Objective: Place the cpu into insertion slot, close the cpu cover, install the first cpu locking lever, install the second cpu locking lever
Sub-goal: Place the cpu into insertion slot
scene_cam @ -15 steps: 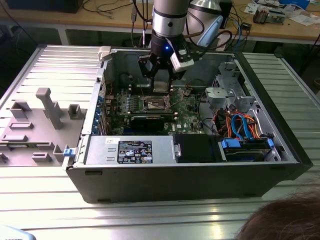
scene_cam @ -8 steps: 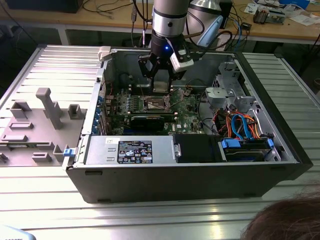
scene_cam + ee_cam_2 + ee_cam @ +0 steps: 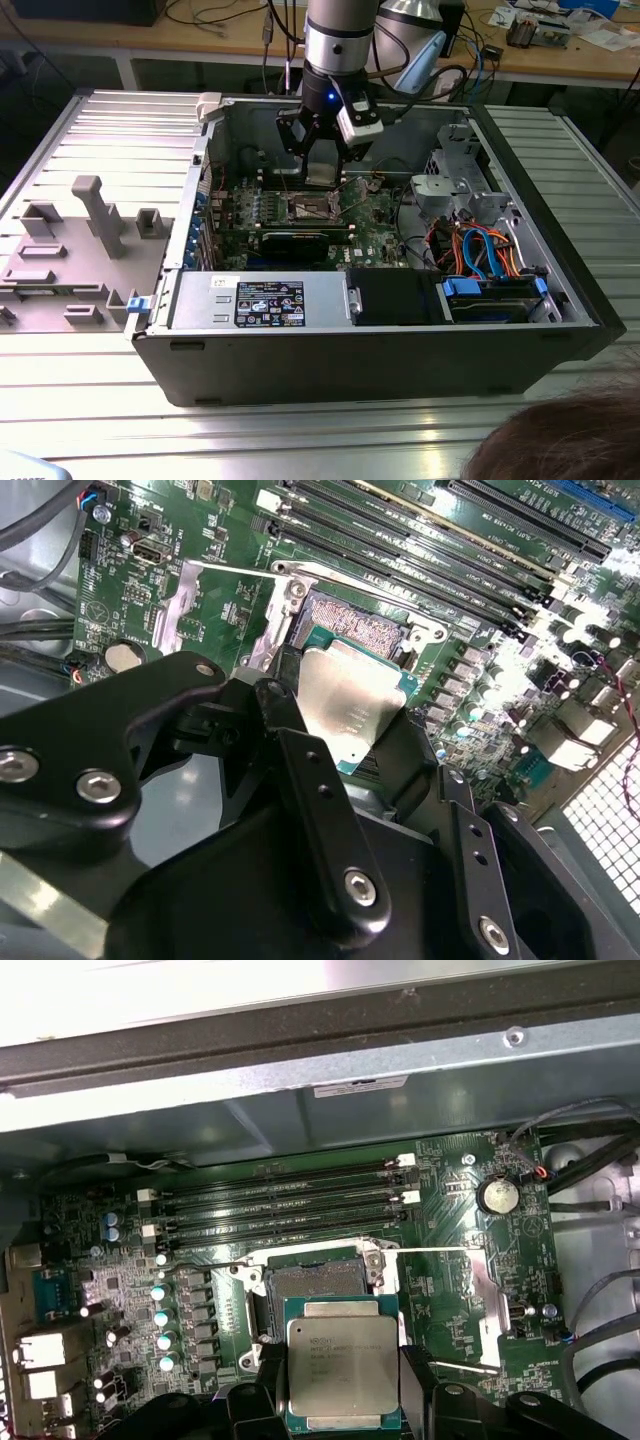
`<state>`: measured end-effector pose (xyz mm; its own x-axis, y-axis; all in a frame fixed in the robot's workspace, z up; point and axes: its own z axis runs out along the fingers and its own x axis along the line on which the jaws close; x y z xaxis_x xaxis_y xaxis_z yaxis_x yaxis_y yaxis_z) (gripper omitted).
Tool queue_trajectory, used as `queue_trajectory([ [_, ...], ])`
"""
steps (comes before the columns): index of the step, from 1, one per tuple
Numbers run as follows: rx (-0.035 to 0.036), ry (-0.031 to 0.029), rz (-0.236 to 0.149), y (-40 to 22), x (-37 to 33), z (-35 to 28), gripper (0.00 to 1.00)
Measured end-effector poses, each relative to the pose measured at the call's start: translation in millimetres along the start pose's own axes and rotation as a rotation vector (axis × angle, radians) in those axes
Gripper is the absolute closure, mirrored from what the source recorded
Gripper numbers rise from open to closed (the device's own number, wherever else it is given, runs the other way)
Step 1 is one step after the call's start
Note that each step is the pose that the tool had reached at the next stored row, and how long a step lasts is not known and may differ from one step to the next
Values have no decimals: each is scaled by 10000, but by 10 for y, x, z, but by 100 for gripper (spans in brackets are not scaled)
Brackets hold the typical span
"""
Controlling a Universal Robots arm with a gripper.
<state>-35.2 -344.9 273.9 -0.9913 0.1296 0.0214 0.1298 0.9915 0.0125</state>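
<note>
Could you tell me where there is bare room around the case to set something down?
Bare ribbed table runs along the front of the case and at the exterior view's right. A grey fixture takes that view's left. Inside, cables and the tool holding the cpu crowd it.

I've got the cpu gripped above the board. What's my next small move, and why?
Probably ease the cpu across toward the insertion slot before lowering. In both wrist views the gripper holds it overlapping much of the slot, with just a strip at the far edge uncovered.

A robotics lab: an opened computer case (image 3: 350,360) on a slatted metal table (image 3: 300,440), cable-strewn workbench (image 3: 100,35) behind.
</note>
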Motion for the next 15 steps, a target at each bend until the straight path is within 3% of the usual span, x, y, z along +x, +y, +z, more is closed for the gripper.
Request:
queue_trajectory([
  [15,-4,-2,193,0,0,3,46],
])
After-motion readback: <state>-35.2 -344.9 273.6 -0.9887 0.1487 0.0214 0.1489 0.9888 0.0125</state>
